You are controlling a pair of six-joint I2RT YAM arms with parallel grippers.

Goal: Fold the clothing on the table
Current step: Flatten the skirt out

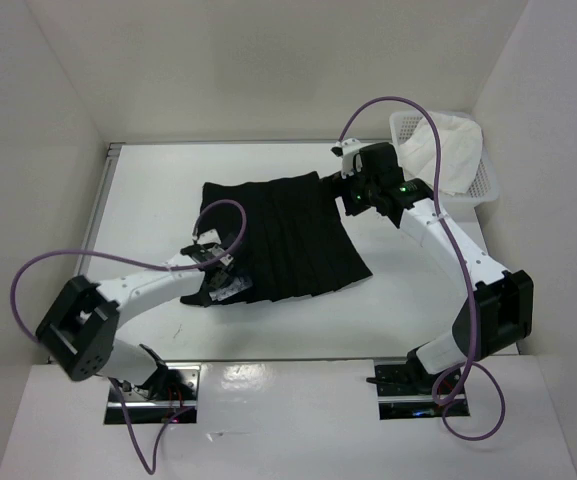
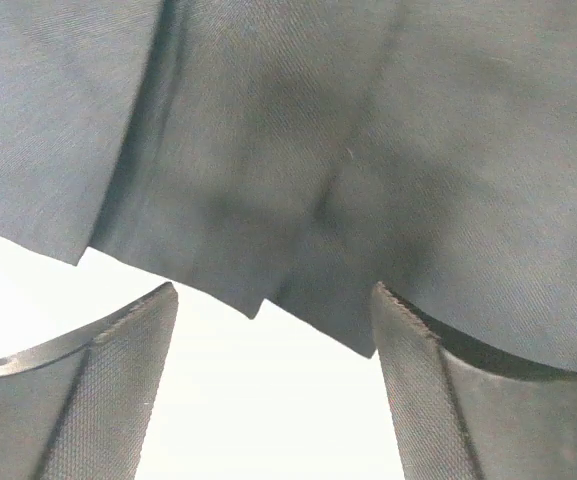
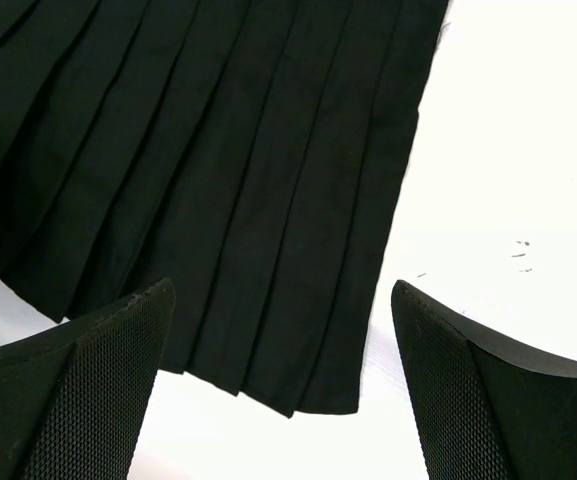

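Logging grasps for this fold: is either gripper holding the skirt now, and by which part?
Nothing is held. The left gripper and the right gripper are both open over edges of the skirt, pinching no fabric.

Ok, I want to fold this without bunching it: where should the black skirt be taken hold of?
Probably by its corners, from above. The skirt lies flat and thin on the table, so only edges offer a pinch. The right gripper is open over one corner, the left gripper open at the near-left edge.
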